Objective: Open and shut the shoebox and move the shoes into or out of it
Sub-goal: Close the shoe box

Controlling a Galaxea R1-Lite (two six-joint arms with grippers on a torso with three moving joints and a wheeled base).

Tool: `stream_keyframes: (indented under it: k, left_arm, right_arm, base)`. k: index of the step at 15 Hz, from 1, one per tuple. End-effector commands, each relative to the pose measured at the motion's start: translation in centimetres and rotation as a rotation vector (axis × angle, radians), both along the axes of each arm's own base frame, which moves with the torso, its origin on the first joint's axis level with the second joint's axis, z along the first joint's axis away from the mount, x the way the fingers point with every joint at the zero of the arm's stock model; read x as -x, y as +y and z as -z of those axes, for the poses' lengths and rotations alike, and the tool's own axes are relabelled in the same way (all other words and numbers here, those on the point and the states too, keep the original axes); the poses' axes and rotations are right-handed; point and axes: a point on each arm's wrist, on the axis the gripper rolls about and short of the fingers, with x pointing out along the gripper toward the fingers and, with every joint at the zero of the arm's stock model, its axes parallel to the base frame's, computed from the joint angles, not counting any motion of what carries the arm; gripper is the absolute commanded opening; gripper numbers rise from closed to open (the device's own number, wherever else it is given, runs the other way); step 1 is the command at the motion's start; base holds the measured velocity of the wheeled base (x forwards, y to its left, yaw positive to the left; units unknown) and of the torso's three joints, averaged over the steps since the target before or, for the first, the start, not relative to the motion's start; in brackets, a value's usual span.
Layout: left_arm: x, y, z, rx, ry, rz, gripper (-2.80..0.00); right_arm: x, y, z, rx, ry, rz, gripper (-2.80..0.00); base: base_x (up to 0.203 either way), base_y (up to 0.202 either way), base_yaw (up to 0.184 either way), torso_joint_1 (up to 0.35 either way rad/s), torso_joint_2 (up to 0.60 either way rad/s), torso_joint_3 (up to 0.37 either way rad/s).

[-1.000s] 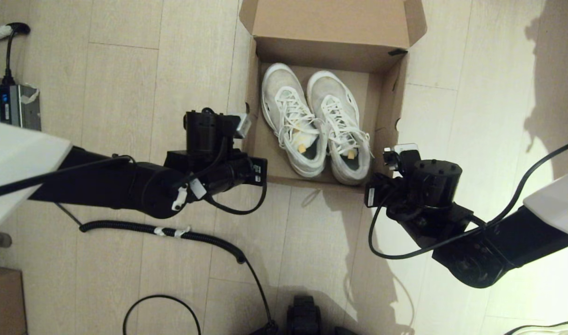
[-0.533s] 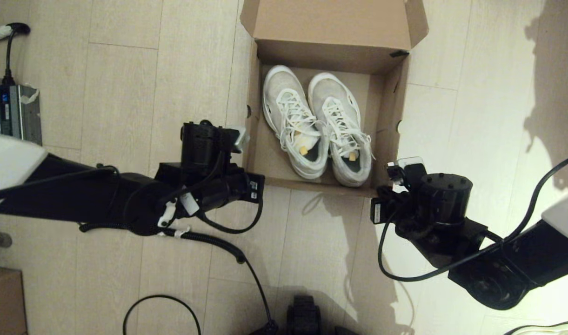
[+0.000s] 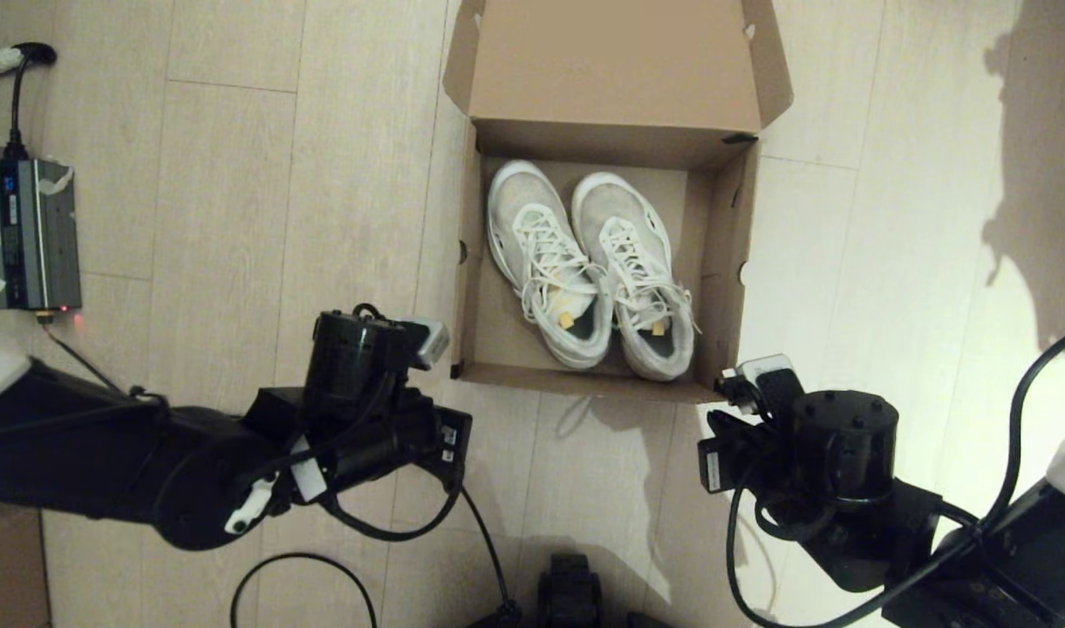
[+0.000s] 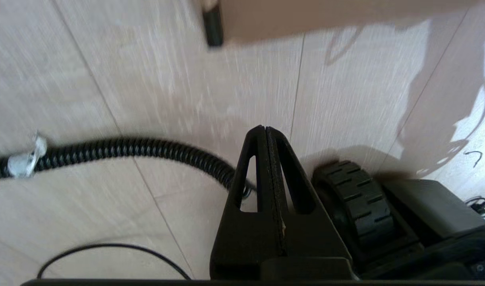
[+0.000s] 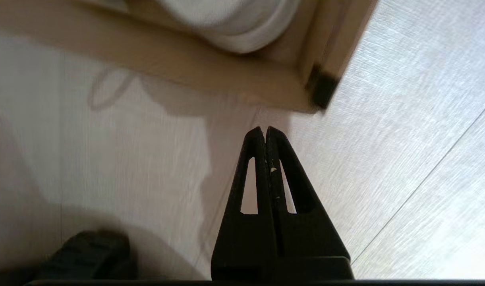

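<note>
Grippers pressed fully closed and empty: left gripper (image 4: 265, 129) and right gripper (image 5: 264, 129) hang above the wood floor (image 3: 235, 174) near the shoebox's (image 3: 731, 253) front corners. Two white sneakers (image 3: 589, 266) sit side by side inside, lid flap (image 3: 615, 61) raised. No lettering is legible.

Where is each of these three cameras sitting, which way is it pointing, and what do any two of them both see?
Head view: from the robot's head, looking down at the floor, open shoebox holding the shoes; both arms show.
Left wrist view: behind the shut left gripper, facing the floor, a black hose and the robot's wheel.
Right wrist view: behind the shut right gripper, facing the box's taped corner and a shoe's heel.
Shared: both wrist views catch the box's near edge, which the head view shows whole.
</note>
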Motion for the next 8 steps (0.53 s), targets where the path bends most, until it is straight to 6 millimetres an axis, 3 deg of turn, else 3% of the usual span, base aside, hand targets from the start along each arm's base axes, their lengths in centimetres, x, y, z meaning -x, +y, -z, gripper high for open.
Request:
stream_keyframes:
  k: [1, 4, 8]
  left_arm:
    - [0.8, 0.5, 0.4, -0.005, -0.001, -0.007, -2.80]
    - [0.9, 0.4, -0.8, 0.033, -0.063, -0.007, -2.80]
    - [2.5, 0.7, -4.6, 0.103, -0.170, 0.009, -2.80]
  right_arm:
    - [1.1, 0.1, 0.5, 0.011, 0.014, -0.013, -2.80]
    - [1.3, 0.7, -0.3, -0.058, -0.062, -0.005, -2.80]
    - [0.8, 0.7, -1.3, -0.085, -0.107, 0.017, -2.80]
  base:
    - [0.000, 0.000, 0.000, 0.000, 0.00, 0.000]
    - [0.000, 0.000, 0.000, 0.000, 0.00, 0.000]
    - [0.000, 0.000, 0.000, 0.000, 0.00, 0.000]
